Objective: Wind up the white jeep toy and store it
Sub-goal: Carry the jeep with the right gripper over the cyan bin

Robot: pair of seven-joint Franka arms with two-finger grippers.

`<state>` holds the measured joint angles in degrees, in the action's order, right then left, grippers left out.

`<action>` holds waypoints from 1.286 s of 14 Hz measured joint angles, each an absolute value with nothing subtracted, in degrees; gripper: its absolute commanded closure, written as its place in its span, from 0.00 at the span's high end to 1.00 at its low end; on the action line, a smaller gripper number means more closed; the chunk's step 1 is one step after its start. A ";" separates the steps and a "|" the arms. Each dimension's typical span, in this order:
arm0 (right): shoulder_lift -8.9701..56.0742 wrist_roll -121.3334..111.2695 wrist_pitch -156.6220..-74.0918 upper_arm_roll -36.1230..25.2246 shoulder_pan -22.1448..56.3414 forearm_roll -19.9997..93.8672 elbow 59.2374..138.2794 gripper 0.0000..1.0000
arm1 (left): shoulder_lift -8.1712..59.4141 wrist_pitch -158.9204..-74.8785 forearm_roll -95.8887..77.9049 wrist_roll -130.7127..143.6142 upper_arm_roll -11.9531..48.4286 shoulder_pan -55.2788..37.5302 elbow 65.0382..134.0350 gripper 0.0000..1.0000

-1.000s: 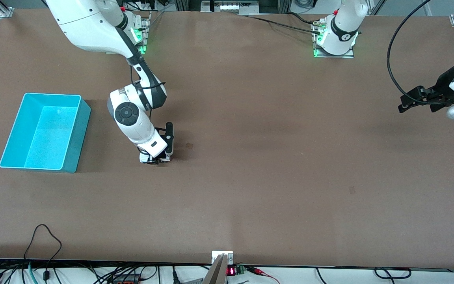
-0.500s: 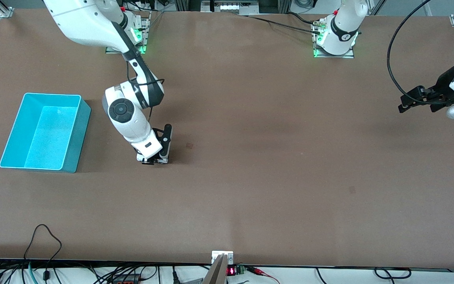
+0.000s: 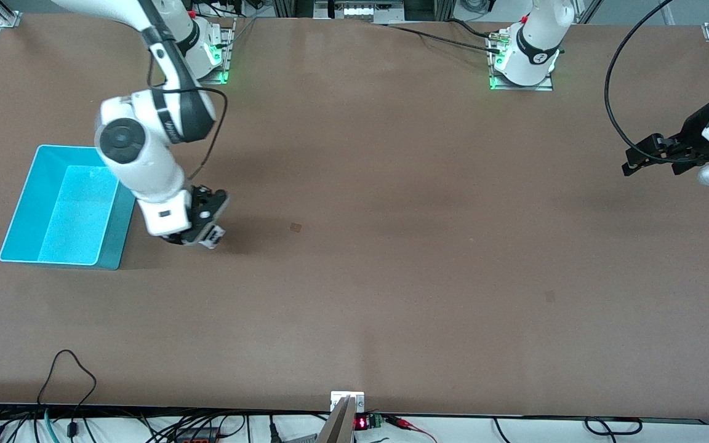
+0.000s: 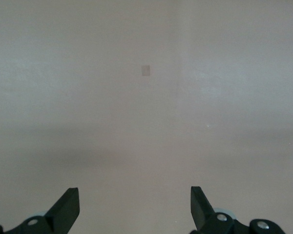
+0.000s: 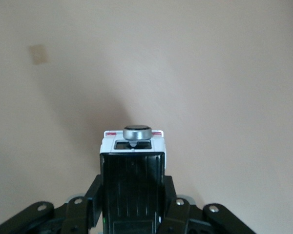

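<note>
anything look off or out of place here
Nothing stands out. The right pincer is shut on the white jeep toy, held squarely over the table beside the teal bin, which sits upright. The left pincer waits open at its own end.

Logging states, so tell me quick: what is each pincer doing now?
Left pincer: open, empty, waiting.
Right pincer: shut on the white jeep toy, beside the teal bin.

The right hand [image 5: 132, 207] grips the jeep [image 5: 132, 170], black roof up, above bare tabletop [image 5: 210, 73].
</note>
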<state>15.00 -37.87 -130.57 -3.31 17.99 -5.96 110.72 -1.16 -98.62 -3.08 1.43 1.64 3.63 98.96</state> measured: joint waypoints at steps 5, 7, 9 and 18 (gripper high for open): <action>9.98 -34.21 -124.28 -13.76 16.16 -5.91 112.35 0.00 | -1.16 -98.61 -3.08 1.40 1.79 3.70 98.96 1.00; 9.49 -31.28 -123.98 -17.40 15.97 -5.88 113.76 0.00 | -1.18 -98.61 -3.08 1.39 2.31 3.69 98.95 1.00; 9.50 -26.42 -123.95 -20.21 15.97 -5.86 115.83 0.00 | -1.19 -98.60 -3.08 1.39 2.57 3.69 98.94 1.00; 13.36 -20.47 -134.76 -27.33 9.79 -5.79 125.61 0.00 | -1.23 -98.54 -3.08 1.46 1.71 2.94 98.92 1.00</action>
<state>13.36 -20.47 -134.76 -27.33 9.79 -5.79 125.61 -1.23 -98.54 -3.08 1.46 1.71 2.94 98.92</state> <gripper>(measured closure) 0.489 0.000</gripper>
